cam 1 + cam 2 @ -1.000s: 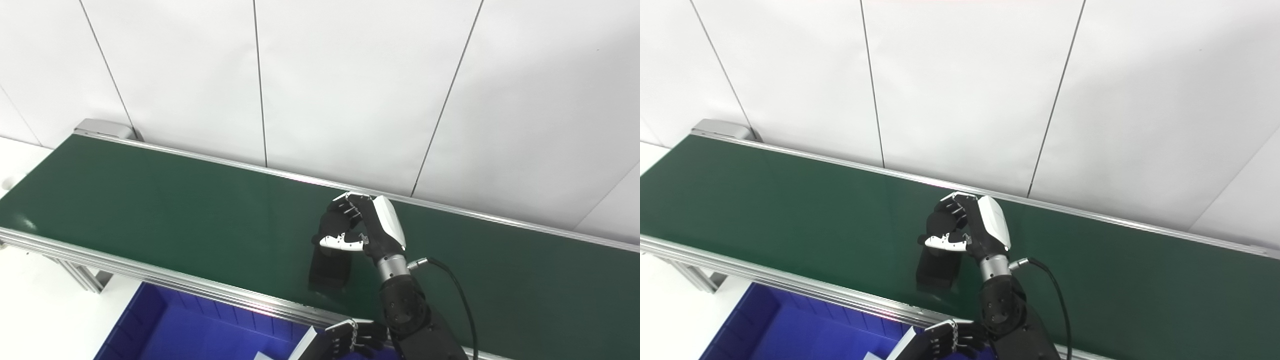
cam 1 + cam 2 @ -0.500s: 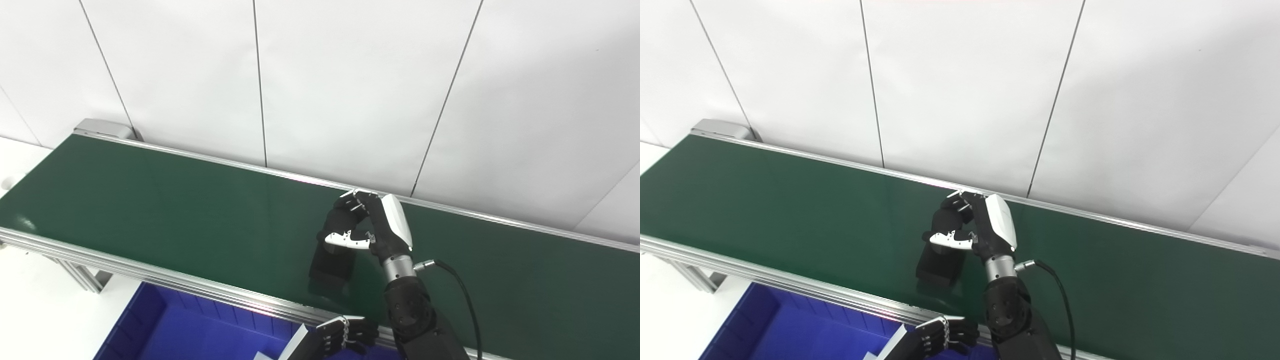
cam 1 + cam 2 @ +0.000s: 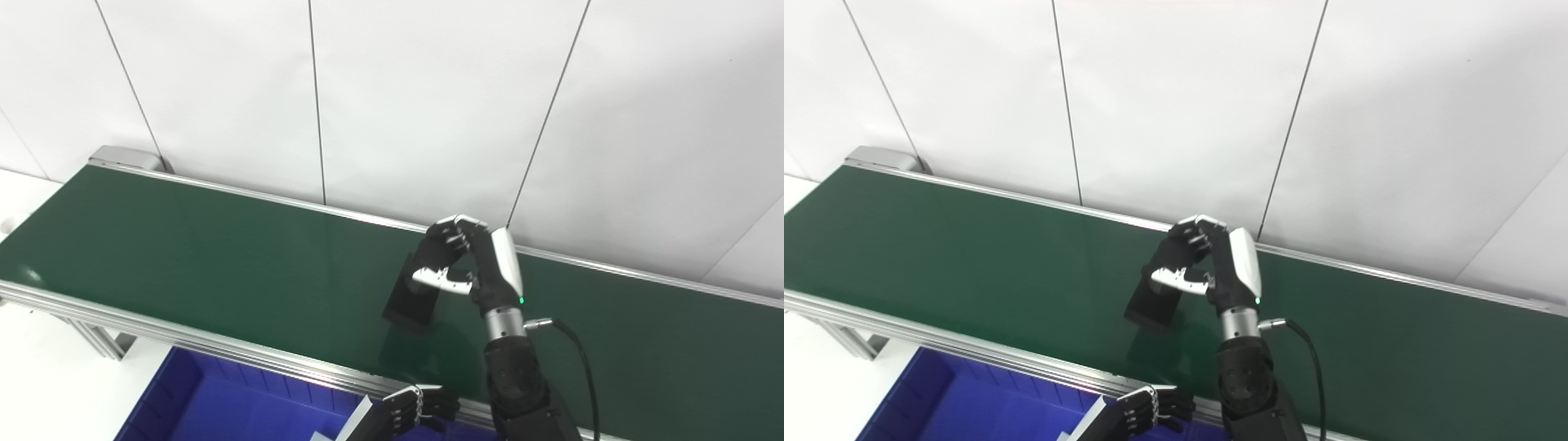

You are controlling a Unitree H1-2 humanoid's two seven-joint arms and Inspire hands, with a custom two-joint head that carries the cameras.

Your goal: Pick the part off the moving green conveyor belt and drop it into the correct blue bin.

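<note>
Right hand fingers and white thumb are curled around the top of a flat black rectangular part, pinching it at centre frame. The part hangs tilted below the fingers; its lower end looks just clear of the green conveyor belt, a dark reflection showing beneath it, though contact can't be ruled out. The wrist points up the frame, with the forearm rising from the bottom edge and a black cable trailing to the right.

Left hand sits at bottom centre by the belt's near aluminium rail, fingers loosely curled, holding nothing.

The blue bin is at lower left, below the belt's near edge, only partly in frame.

Step in hand, as judged: lift and carry to the bin. To do it well, keep the pinch firm, since the hold is only on the upper end and the part may swing or slip. Raise it clear of the near rail before moving toward lower left, and release only once fully over the bin.
</note>
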